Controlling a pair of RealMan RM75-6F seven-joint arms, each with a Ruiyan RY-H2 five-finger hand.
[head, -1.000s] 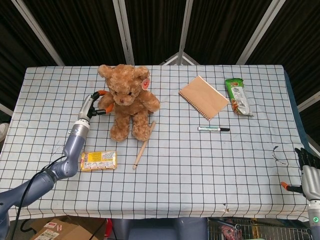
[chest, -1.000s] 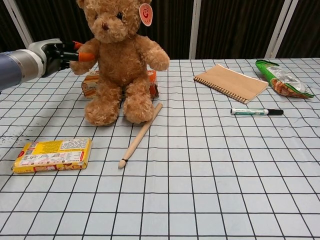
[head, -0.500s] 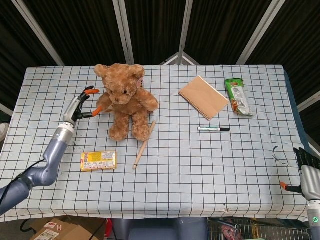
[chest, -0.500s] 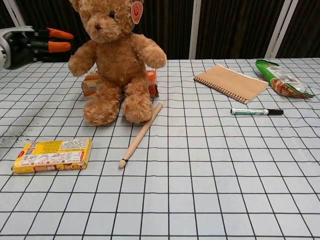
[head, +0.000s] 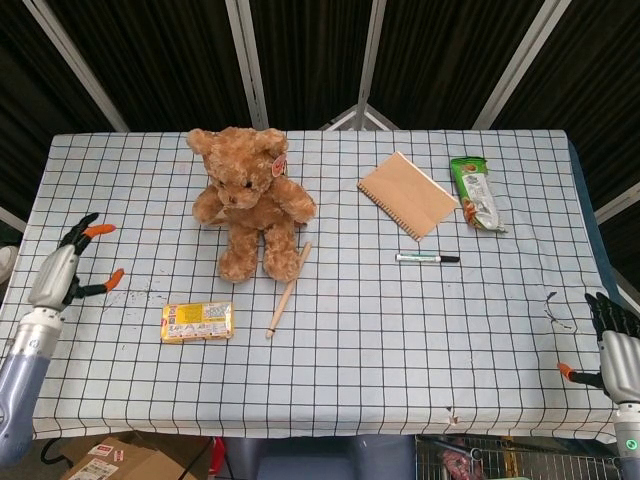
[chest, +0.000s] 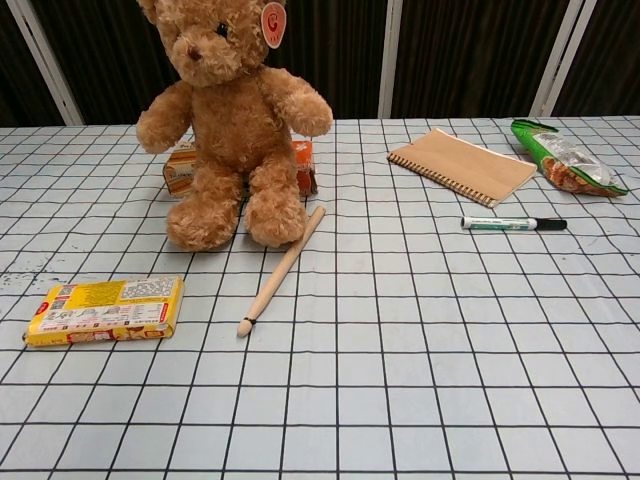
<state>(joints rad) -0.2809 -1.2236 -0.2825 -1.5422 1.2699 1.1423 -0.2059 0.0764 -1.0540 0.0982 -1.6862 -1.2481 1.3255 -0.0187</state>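
A brown teddy bear (head: 250, 200) (chest: 232, 110) sits upright on the checked table (head: 350, 330), with an orange box (chest: 180, 170) behind it. My left hand (head: 70, 268) hovers at the table's left edge, far from the bear, fingers spread and holding nothing. My right hand (head: 612, 345) hangs at the front right corner, also empty with fingers apart. Neither hand shows in the chest view. A wooden stick (head: 288, 290) (chest: 282, 269) lies just in front of the bear's left foot.
A yellow packet (head: 197, 321) (chest: 105, 309) lies front left. A tan spiral notebook (head: 407, 194) (chest: 462, 165), a green snack bag (head: 476, 192) (chest: 565, 157) and a marker pen (head: 428, 258) (chest: 513, 223) lie at the right. A cardboard box (head: 110, 460) stands below the front edge.
My left hand let go of the bear's arm and drew back left and toward the front edge, out of the chest view. The bear settled slightly leftward. The right hand stayed put.
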